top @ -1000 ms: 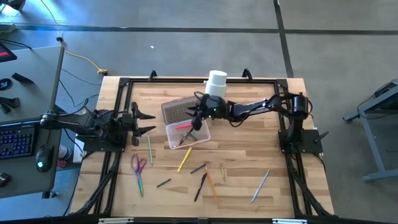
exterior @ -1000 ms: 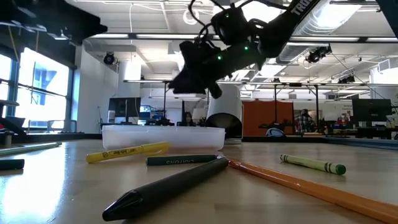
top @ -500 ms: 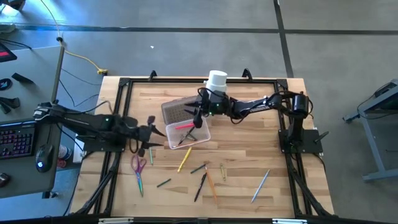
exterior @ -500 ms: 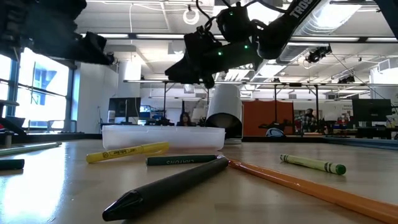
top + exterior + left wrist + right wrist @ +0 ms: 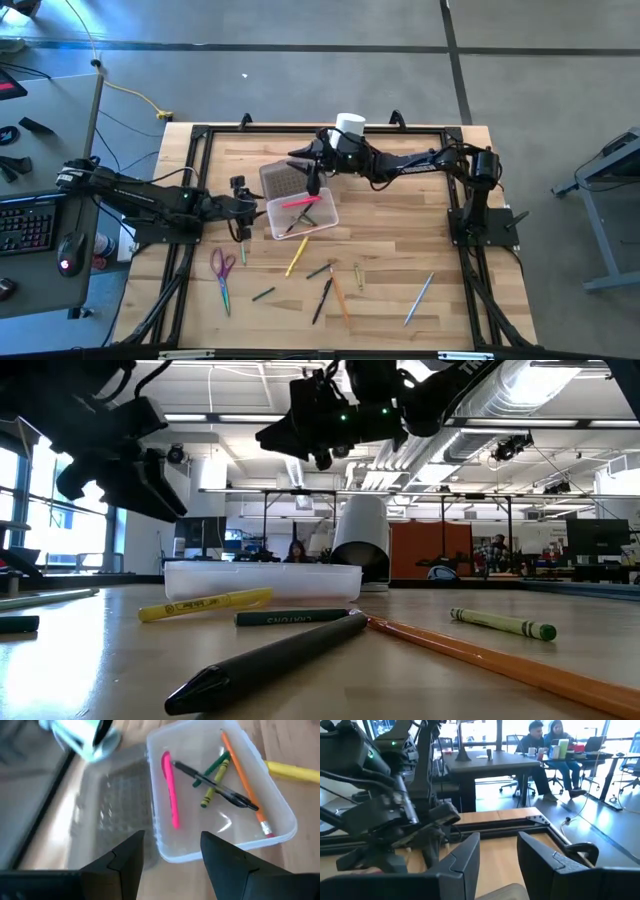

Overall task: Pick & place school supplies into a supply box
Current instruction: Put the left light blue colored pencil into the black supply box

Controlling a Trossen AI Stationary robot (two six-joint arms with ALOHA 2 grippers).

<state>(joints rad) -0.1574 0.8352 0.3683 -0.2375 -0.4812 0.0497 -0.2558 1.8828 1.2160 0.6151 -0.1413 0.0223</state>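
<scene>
The clear supply box (image 5: 302, 214) lies open mid-table, its greyish lid (image 5: 283, 178) flat on the far side. It holds a pink pen (image 5: 170, 790), an orange pencil (image 5: 243, 782), a green crayon and a black pen. My left gripper (image 5: 240, 206) is open and empty, hovering above the table by the box's left end; the left wrist view (image 5: 172, 865) looks down into the box. My right gripper (image 5: 308, 166) is open and empty, raised over the lid (image 5: 312, 432). Scissors (image 5: 222, 270), a yellow highlighter (image 5: 297, 257), and loose pens and pencils (image 5: 330, 288) lie on the near half of the table.
A white cylindrical container (image 5: 349, 127) stands at the far edge, just behind my right gripper. A green pencil (image 5: 241, 243) lies under my left gripper. A silver pen (image 5: 418, 298) lies near right. Black frame rails (image 5: 200, 150) border the table. People sit at desks (image 5: 545, 742) beyond it.
My left arm still reaches in from the table's left edge. Its gripper has tipped downward and come lower beside the box's left end. My right gripper has risen from over the box and drawn back toward the far edge, tipping up level.
</scene>
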